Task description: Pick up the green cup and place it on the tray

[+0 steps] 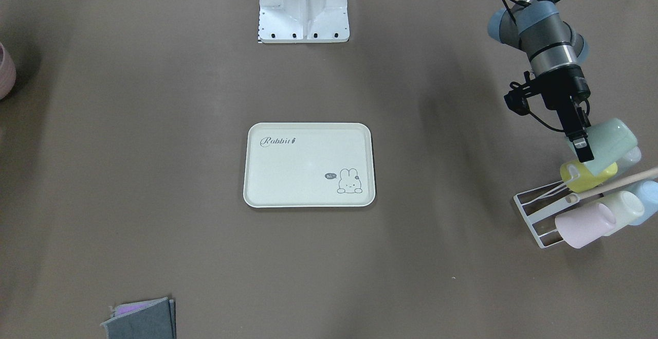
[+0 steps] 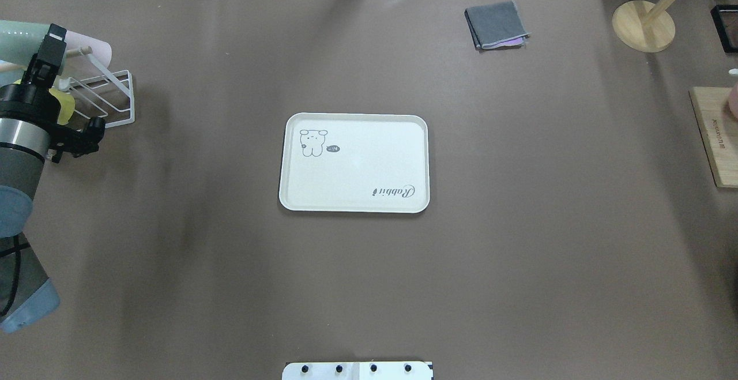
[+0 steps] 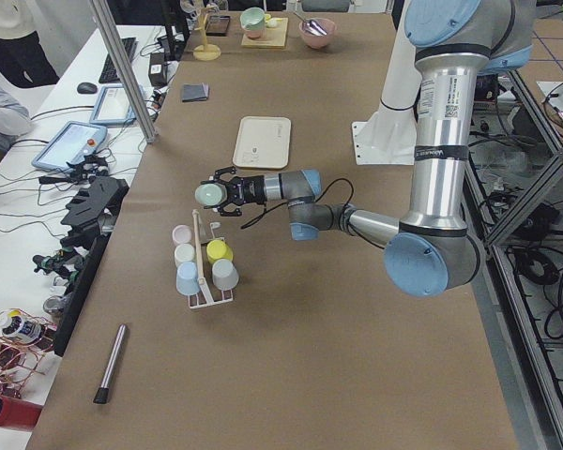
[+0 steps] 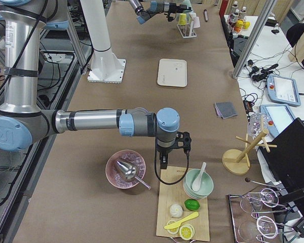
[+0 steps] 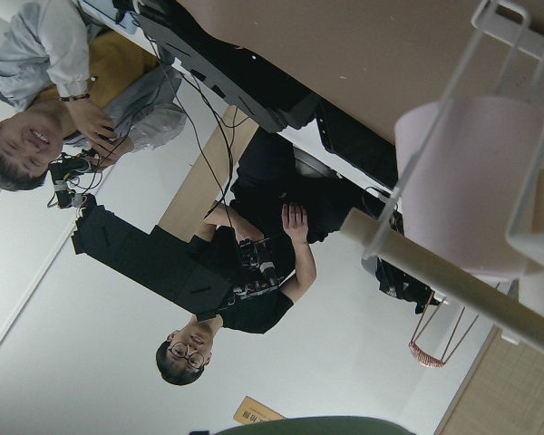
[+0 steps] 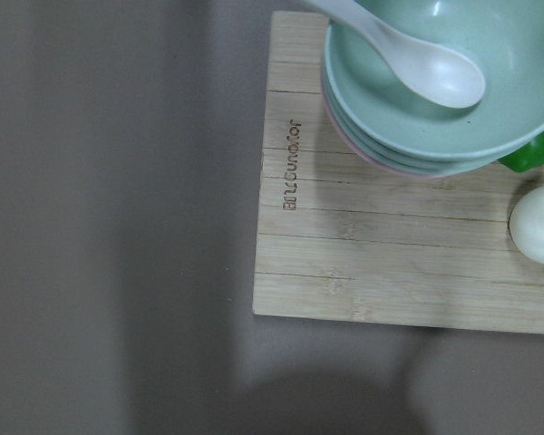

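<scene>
The green cup (image 1: 611, 139) is upside down in the air, held by my left gripper (image 1: 585, 147), which is shut around its sides just above the cup rack (image 1: 534, 210). The overhead view shows the same grip (image 2: 47, 42) with the cup (image 2: 17, 40) at the far left edge. The cup's edge shows at the bottom of the left wrist view (image 5: 299, 424). The cream tray (image 1: 308, 164) with "Rabbit" script lies flat mid-table, bare, far from the cup. My right gripper (image 4: 162, 163) hangs by the wooden board (image 4: 180, 202); I cannot tell whether it is open or shut.
The white wire rack holds a yellow cup (image 1: 586, 174), a pink cup (image 1: 586, 224), a cream cup (image 1: 624, 209) and a pale blue cup (image 1: 647, 200). A folded grey cloth (image 2: 496, 25) and a wooden stand (image 2: 643, 25) sit at the far edge. Stacked bowls (image 6: 435, 100) rest on the board.
</scene>
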